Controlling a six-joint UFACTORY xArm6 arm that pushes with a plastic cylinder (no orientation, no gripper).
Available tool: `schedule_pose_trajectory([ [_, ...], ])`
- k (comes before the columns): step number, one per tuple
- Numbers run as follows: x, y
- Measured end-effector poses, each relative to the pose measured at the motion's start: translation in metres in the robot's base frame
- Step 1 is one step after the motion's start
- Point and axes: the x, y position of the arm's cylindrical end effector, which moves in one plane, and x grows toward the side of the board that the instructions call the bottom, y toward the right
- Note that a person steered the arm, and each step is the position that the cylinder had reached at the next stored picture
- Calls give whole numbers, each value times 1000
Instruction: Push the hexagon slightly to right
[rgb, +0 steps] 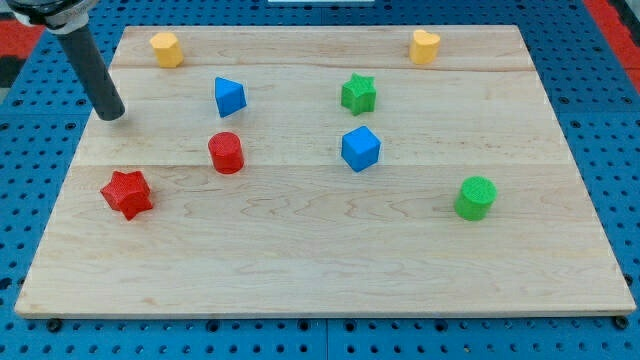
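The yellow hexagon (166, 49) sits near the board's top left corner. My tip (111, 114) rests on the board below and to the left of the hexagon, apart from it. The dark rod rises from the tip toward the view's top left. No block touches the tip. The red star (126, 193) lies below the tip, and the blue triangle (229, 96) lies to its right.
Other blocks on the wooden board (320, 270): a red cylinder (226, 152), a green star (358, 93), a blue cube (360, 148), a yellow heart (425, 46) at the top right and a green cylinder (476, 197) at the right. A blue pegboard surrounds the board.
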Motion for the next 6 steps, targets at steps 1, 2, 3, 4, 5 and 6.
schedule_pose_trajectory([
  [1,-38,28],
  [2,-38,43],
  [3,-39,53],
  [4,-39,53],
  [5,-35,49],
  [6,-20,35],
])
